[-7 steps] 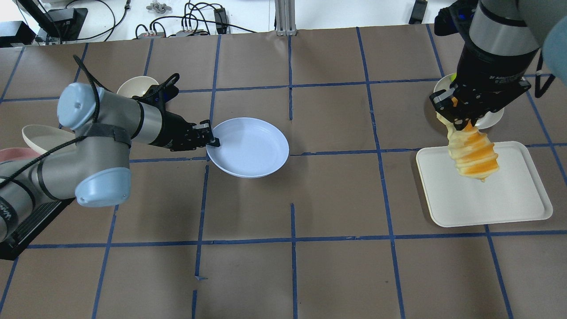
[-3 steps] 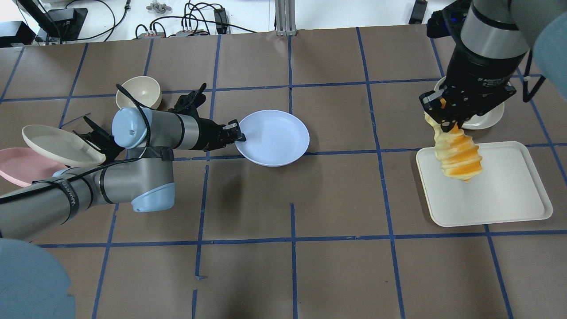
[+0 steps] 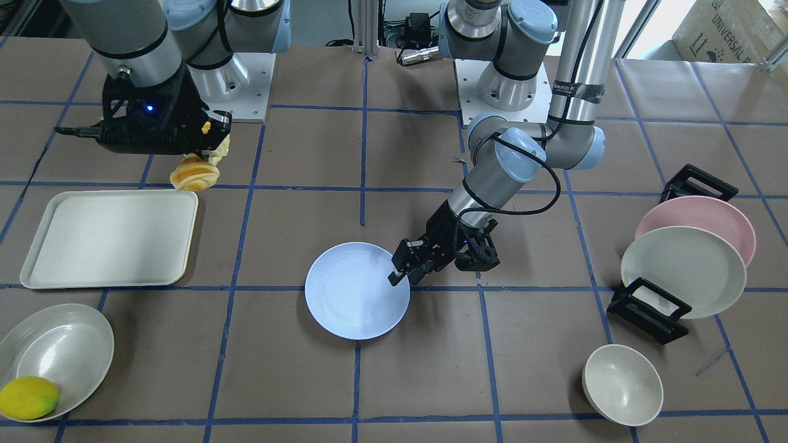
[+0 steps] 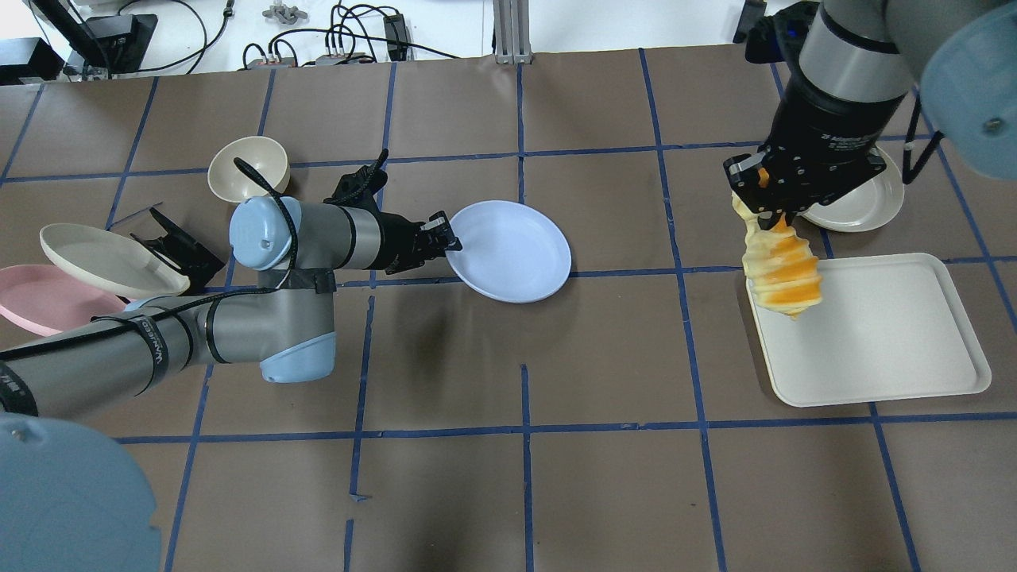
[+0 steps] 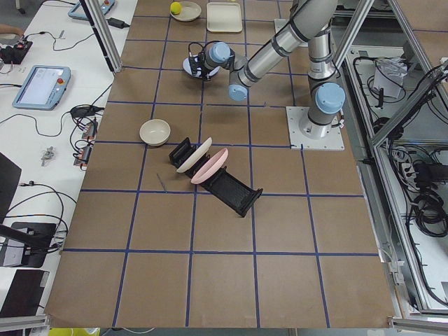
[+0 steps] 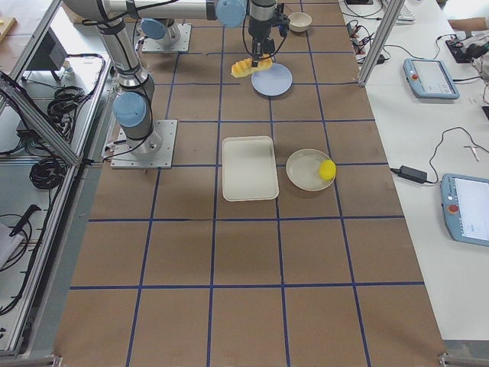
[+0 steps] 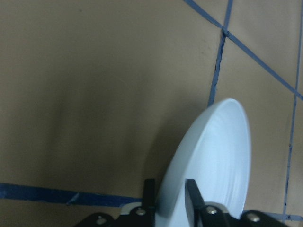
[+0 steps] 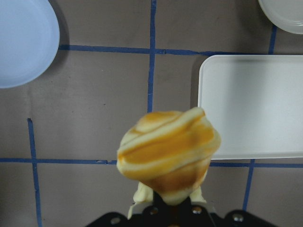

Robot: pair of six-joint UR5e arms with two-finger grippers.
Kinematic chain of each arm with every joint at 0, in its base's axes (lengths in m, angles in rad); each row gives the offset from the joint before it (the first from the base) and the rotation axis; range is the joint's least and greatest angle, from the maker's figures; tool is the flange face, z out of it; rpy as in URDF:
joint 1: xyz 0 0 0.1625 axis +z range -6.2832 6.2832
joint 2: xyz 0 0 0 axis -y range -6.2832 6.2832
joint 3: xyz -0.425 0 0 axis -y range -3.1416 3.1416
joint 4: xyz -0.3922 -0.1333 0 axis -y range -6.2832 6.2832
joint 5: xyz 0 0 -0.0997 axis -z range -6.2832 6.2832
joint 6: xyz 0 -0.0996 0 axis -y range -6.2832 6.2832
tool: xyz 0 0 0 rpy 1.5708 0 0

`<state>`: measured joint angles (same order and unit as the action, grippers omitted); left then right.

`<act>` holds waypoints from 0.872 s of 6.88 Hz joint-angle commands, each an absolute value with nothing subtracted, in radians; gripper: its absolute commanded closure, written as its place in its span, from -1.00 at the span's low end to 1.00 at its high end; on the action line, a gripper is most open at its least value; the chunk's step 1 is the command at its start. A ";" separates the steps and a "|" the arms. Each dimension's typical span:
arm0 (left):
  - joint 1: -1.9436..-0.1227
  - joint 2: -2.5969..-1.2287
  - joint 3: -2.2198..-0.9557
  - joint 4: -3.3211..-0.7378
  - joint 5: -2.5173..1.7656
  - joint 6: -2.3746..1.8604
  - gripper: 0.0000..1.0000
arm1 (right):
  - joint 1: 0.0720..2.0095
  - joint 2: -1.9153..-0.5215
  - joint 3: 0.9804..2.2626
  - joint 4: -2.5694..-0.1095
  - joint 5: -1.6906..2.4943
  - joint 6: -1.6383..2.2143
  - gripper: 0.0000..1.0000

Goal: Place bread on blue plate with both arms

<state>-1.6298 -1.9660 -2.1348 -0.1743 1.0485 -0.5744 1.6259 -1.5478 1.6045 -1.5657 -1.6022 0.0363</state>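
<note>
The pale blue plate is near the table's middle, being let go at its rim. It also shows in the front view, the left wrist view and the right wrist view. My left gripper is opening at the plate's left rim. My right gripper is shut on one end of the orange and yellow striped bread. The bread hangs in the air over the left edge of the white tray.
A cream plate with a yellow lemon lies beyond the tray. On my left stand a black rack with a cream plate and a pink plate. A cream bowl sits near them.
My left gripper has carried the blue plate rightward toward the table's middle. My right gripper has moved left with the bread, from over the tray to its left edge.
</note>
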 commanded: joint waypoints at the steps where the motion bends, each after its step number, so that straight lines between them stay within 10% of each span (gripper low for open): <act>1: -1.628 -1.973 -2.129 -0.173 1.045 -0.544 -1.00 | 1.669 -1.517 1.624 -1.620 -1.609 0.099 0.83; 6: -1.381 -1.931 -2.076 -0.587 1.093 0.282 -1.00 | 1.842 -1.424 1.654 -1.795 -1.609 0.230 0.82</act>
<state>-1.4434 -1.9410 -2.1196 -0.4111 1.0600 0.0925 1.8050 -1.4602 1.6685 -1.7678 -1.6102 0.2246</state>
